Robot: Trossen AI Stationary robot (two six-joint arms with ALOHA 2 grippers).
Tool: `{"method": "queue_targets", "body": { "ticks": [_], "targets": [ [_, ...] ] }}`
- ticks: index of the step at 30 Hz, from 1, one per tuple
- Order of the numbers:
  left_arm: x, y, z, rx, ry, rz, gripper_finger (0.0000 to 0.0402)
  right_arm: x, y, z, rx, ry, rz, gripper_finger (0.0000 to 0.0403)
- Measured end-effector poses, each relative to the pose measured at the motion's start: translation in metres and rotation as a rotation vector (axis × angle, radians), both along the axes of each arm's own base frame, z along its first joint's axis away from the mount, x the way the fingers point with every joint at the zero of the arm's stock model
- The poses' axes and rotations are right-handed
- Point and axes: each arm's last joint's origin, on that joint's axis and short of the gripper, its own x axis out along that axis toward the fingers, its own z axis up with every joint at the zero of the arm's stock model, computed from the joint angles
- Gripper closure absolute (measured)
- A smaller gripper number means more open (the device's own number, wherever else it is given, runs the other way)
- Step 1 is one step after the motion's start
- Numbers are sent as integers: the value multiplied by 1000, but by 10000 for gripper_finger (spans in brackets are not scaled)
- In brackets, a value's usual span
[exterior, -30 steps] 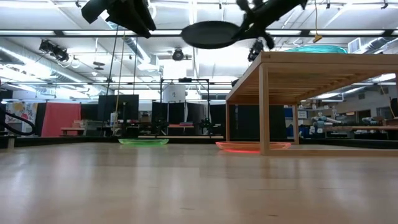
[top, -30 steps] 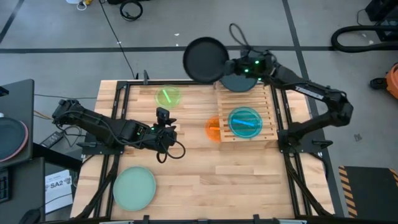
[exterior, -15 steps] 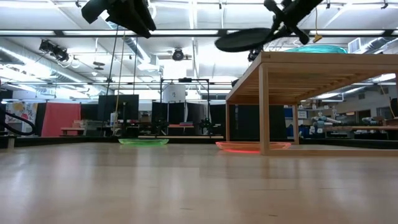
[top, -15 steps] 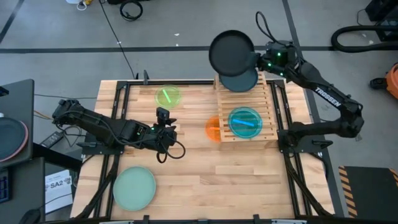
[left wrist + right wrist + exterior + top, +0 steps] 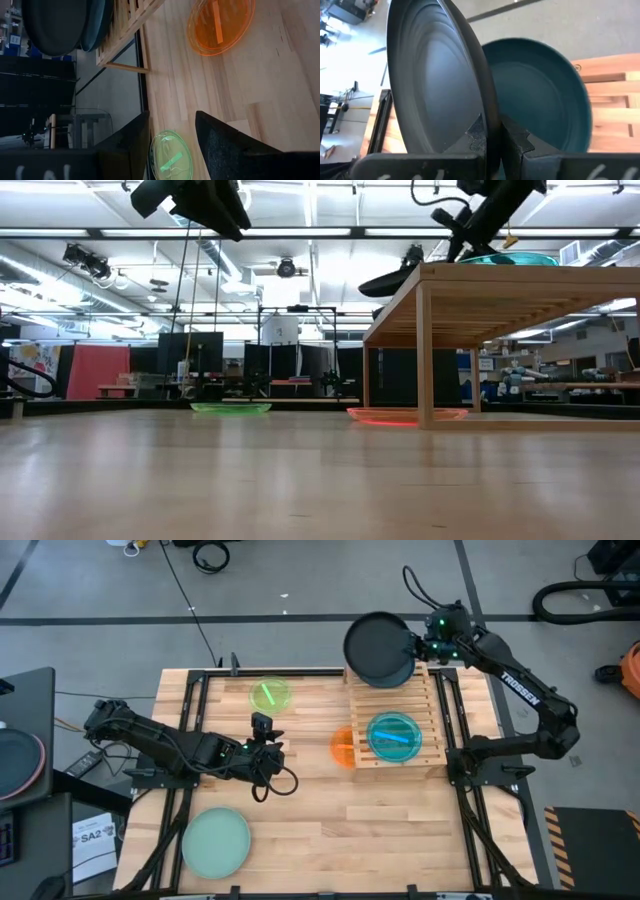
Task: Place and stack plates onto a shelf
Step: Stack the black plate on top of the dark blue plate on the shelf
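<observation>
My right gripper (image 5: 416,648) is shut on a black plate (image 5: 378,648), which hovers tilted over the far end of the slatted wooden shelf (image 5: 425,705). A dark teal plate (image 5: 540,95) lies on the shelf right under it. On the shelf's near end sits a cyan plate (image 5: 393,735). An orange plate (image 5: 340,747) lies on the table, half under the shelf's left side. A green plate (image 5: 269,695) and a mint plate (image 5: 215,842) rest flat on the table. My left gripper (image 5: 172,131) waits open above mid-table. My right gripper pinches the black plate's rim (image 5: 487,117) between its two fingers (image 5: 517,140), on the plate's right-hand edge (image 5: 408,648). The fingers come from the table's right. The plate is lifted clear and tilted, its free left edge (image 5: 368,288) lower, just above the teal plate.
The shelf stands on legs (image 5: 425,350) with open room beneath it. Black frame rails (image 5: 190,730) run along the table's left and right sides. The left arm (image 5: 160,740) stretches across the left half of the table. Bare wood lies at the near right.
My right gripper has carried the black plate from beyond the table's far edge toward the right and down, over the shelf's far end. The plate now covers most of the teal plate and has tipped, its free edge dropping to about shelf-top height.
</observation>
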Motion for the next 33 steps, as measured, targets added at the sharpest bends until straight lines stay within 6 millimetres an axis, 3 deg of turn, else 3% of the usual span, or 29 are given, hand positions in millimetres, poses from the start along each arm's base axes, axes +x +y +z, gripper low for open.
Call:
{"method": "queue_targets", "body": {
  "ticks": [10, 33],
  "targets": [
    [0, 0, 0, 0, 0, 0, 237, -10, -2, -7, 80, 52, -24, 369],
    [0, 0, 0, 0, 0, 1, 237, -11, 0, -10, 107, 67, -21, 352]
  ]
}}
